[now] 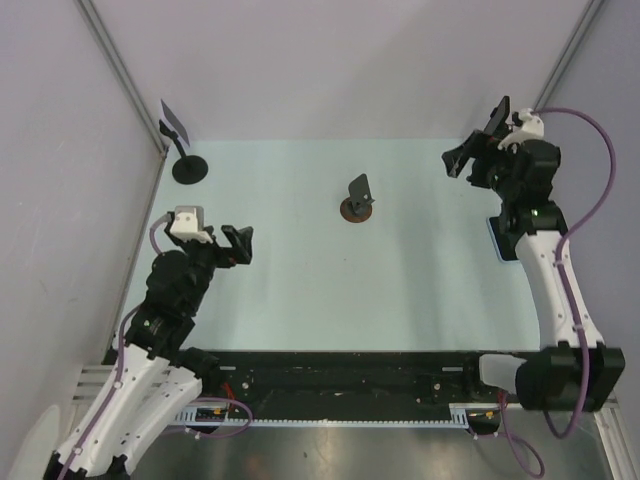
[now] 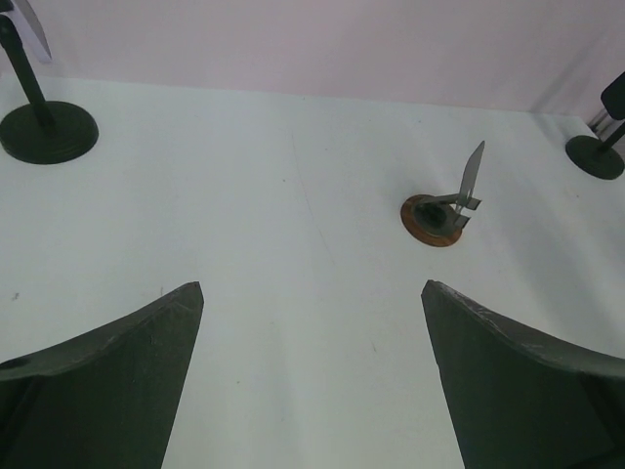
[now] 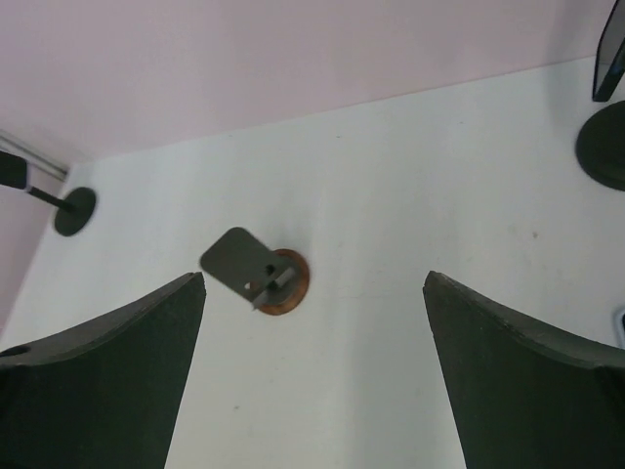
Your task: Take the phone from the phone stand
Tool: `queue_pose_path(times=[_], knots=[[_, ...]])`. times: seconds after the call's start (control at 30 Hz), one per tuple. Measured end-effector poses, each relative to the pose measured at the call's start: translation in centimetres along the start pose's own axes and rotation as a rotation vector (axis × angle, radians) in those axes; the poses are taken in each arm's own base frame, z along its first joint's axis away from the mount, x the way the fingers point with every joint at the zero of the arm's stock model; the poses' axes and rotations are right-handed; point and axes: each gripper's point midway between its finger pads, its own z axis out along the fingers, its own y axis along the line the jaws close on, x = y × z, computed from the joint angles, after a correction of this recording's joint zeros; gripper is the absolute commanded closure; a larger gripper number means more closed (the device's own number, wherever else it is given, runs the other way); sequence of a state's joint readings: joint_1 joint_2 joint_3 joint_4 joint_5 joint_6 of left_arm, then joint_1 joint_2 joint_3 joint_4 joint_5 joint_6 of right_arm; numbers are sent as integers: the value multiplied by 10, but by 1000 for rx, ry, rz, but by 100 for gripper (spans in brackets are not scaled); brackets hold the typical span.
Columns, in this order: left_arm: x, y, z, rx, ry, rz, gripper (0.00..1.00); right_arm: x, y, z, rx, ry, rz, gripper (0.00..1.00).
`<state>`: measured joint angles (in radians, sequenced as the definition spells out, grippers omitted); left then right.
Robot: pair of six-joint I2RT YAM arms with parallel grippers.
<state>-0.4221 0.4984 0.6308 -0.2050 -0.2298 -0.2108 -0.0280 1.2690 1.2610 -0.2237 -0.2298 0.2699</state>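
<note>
Dark fingers (image 2: 107,381) of the left gripper (image 1: 236,245) frame its wrist view, jaws wide apart with nothing between them. It sits at the near left, we judge to keep the middle open. The right gripper (image 1: 476,140) is likewise spread and empty, raised at the far right and facing the phone stand (image 1: 357,203) mid-table. The stand's tilted plate looks bare to us. A pale blue slab (image 1: 495,245), probably the phone, lies flat at the right edge of the table (image 1: 300,290) beneath the right arm, well apart from the stand. We cannot confirm it is the phone; if it is, we judge the removal done.

Pale lilac walls (image 1: 330,60) enclose a light-green table (image 1: 300,290)
</note>
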Motion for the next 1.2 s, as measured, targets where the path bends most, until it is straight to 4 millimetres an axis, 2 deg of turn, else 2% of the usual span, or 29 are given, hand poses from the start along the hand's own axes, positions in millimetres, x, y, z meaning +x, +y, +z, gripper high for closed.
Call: queue_pose_path(times=[0.13, 0.3, 0.37, 0.47, 0.57, 0.7, 0.87, 1.0, 1.2], knots=[[-3, -12, 17, 12, 52, -65, 0, 0, 21, -43, -75, -91, 74, 0], [7, -29, 45, 22, 152, -152, 0, -4, 45, -112, -152, -230, 93, 0], [16, -39, 61, 25, 210, -171, 0, -11, 54, -136, -169, -282, 70, 0], [35, -56, 85, 37, 301, -170, 0, -10, 69, -167, -197, -323, 16, 0], [47, -77, 103, 64, 357, -149, 0, -4, 67, -189, -174, -339, -47, 0], [50, -112, 131, 126, 385, -125, 0, 10, 50, -205, -90, -338, -122, 2], [51, -151, 179, 195, 386, -90, 0, 39, 27, -213, -12, -321, -191, 7], [69, -172, 217, 239, 410, -45, 2, 60, 12, -215, 25, -318, -221, 10], [108, -188, 256, 307, 457, 52, 10, 79, 2, -220, 29, -351, -236, 12]])
